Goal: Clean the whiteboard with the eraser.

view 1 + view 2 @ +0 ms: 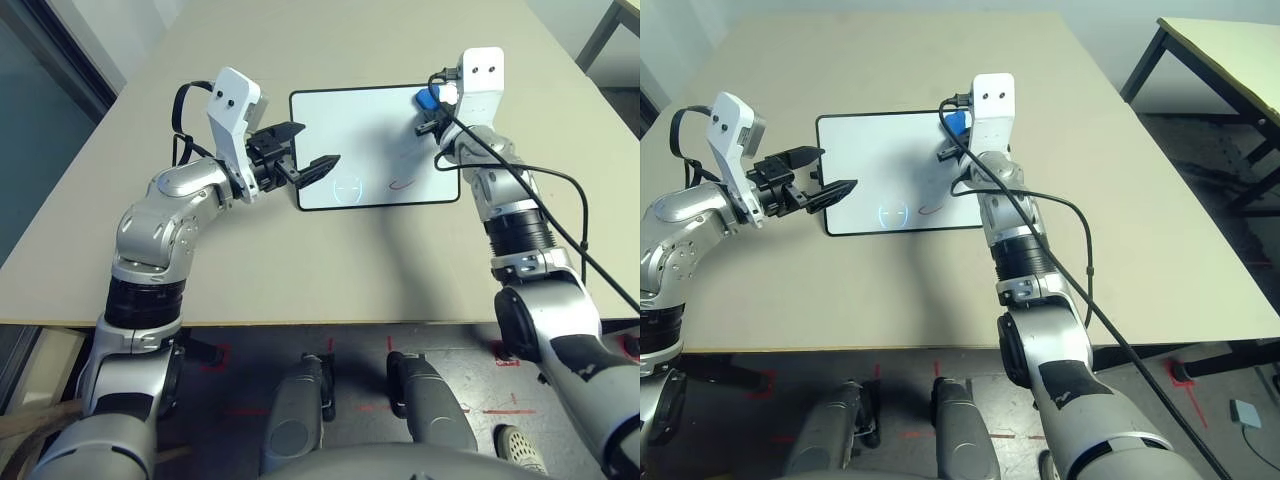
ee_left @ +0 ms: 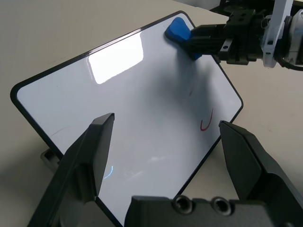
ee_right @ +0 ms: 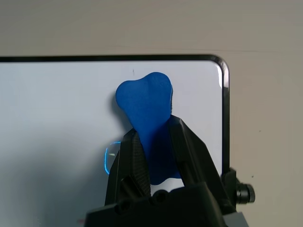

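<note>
The whiteboard (image 1: pixel 360 125) lies flat on the tan table, black-framed, with a small red scribble (image 1: pixel 402 183) near its front edge. At the board's far right corner my right gripper (image 3: pixel 154 137) is shut on the blue eraser (image 3: pixel 144 101), whose free end points at the board's far edge. I cannot tell whether the eraser (image 1: pixel 427 99) touches the board or sits just above it. My left gripper (image 1: pixel 318 144) hangs open over the board's left side, holding nothing. The left wrist view shows the board (image 2: pixel 142 109) between its fingers and the eraser (image 2: pixel 179 29) beyond.
The tan table (image 1: pixel 330 270) has bare surface in front of and around the board. A black cable (image 1: pixel 540 180) loops off my right forearm. A second table (image 1: pixel 1230 60) stands apart to the right. A black knob (image 3: pixel 245 191) sticks out from the board's side.
</note>
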Available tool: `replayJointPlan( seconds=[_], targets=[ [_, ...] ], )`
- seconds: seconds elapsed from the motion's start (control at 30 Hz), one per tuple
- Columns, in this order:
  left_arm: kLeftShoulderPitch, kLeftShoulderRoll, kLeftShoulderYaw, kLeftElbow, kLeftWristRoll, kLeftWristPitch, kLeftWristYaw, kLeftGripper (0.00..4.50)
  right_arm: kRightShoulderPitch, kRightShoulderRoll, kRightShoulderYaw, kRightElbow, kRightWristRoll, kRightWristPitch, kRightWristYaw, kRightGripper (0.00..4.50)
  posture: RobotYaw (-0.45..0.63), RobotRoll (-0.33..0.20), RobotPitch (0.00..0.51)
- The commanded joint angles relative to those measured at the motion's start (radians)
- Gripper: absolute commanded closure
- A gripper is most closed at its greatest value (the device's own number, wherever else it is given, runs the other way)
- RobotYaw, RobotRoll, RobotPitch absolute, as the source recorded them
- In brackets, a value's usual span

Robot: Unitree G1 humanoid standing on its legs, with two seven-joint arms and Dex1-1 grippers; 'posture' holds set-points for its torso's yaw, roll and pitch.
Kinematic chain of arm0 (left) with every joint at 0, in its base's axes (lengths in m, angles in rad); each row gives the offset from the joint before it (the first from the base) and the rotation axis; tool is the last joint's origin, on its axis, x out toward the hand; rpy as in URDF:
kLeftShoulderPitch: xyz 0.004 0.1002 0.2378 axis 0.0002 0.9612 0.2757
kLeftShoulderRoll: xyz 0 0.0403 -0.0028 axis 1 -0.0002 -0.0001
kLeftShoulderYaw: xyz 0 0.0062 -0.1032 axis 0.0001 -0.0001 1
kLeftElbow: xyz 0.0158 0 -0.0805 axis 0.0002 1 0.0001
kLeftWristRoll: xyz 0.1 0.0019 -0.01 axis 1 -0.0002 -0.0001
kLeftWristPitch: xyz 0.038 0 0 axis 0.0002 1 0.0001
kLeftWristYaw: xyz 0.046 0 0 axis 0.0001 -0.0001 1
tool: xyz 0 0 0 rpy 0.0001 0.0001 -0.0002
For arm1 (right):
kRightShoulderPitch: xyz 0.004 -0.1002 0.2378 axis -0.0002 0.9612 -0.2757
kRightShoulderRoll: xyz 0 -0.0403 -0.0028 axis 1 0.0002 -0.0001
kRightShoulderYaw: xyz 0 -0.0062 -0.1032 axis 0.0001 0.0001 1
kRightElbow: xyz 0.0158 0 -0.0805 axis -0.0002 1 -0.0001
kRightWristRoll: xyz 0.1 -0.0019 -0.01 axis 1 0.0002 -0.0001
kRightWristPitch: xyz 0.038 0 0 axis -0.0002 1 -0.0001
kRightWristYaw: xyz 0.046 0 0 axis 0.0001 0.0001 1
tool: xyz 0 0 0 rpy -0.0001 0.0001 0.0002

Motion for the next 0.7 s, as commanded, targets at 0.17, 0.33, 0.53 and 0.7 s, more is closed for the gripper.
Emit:
replayJointPlan(
  seconds=[0.17, 0.33, 0.53, 0.7],
  targets=[
    [-0.005, 0.003, -0.009, 0.006, -0.002, 0.005, -0.007, 0.00, 0.088, 0.031, 0.053, -0.011, 0.005, 0.097, 0.032, 3.67, 0.03, 0.000, 0.177],
    [-0.003, 0.002, -0.008, 0.005, -0.002, 0.004, -0.006, 0.00, 0.129, 0.044, 0.075, -0.051, 0.005, 0.130, 0.049, 3.67, 0.03, 0.000, 0.177],
    [0.000, 0.000, -0.008, 0.000, -0.002, 0.005, -0.003, 0.00, 0.161, 0.048, 0.096, -0.081, 0.005, 0.154, 0.066, 3.67, 0.03, 0.000, 0.177],
    [-0.003, -0.002, -0.008, 0.005, -0.002, 0.005, -0.002, 0.00, 0.157, 0.046, 0.096, -0.074, 0.006, 0.152, 0.072, 3.67, 0.03, 0.000, 0.178]
  ],
)
